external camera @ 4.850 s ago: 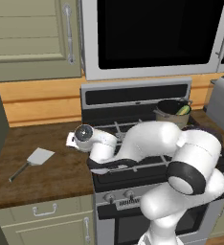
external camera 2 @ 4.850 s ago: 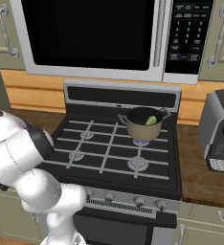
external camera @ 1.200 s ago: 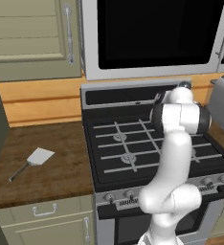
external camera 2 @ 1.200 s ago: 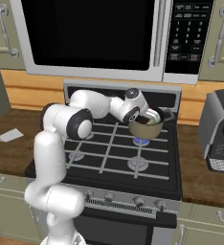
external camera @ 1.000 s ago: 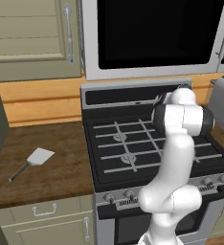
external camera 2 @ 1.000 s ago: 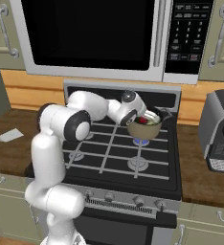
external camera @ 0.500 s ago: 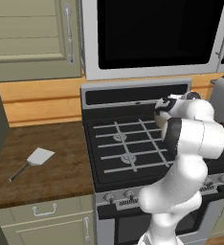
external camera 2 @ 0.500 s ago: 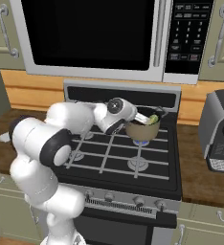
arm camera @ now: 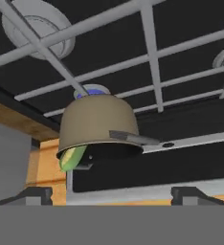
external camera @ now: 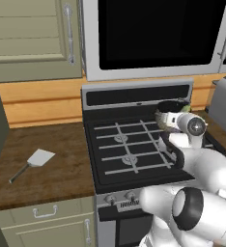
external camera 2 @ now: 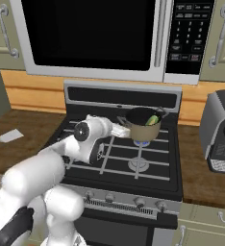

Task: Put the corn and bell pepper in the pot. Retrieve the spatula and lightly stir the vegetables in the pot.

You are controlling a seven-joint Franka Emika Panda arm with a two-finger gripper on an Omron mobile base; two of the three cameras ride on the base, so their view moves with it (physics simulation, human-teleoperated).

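Observation:
The grey-bronze pot [external camera 2: 143, 126] stands on the stove's back right burner, and its rim [external camera: 172, 106] peeks out behind my hand. The corn [external camera 2: 152, 119] leans against the pot's inner wall, yellow-green, and it also pokes from the rim [arm camera: 73, 157] in the rolled-over hand view. The bell pepper is hidden from view. My gripper [external camera 2: 119, 129] sits just left of the pot [arm camera: 97, 124], a short way off, open with nothing between its fingertips [arm camera: 190, 194]. The spatula [external camera: 35, 160] lies flat on the wooden counter left of the stove [external camera 2: 8, 136].
A grey appliance [external camera 2: 220, 129] stands on the counter right of the stove. The microwave [external camera 2: 90, 38] hangs low above the burners. Raised grates [external camera: 129, 149] cover the stovetop. My folded arm [external camera 2: 42, 173] fills the space in front of the stove.
The gripper has opened and drawn back from over the pot to its left side. The red pepper it held above the pot is no longer seen. The arm has folded low.

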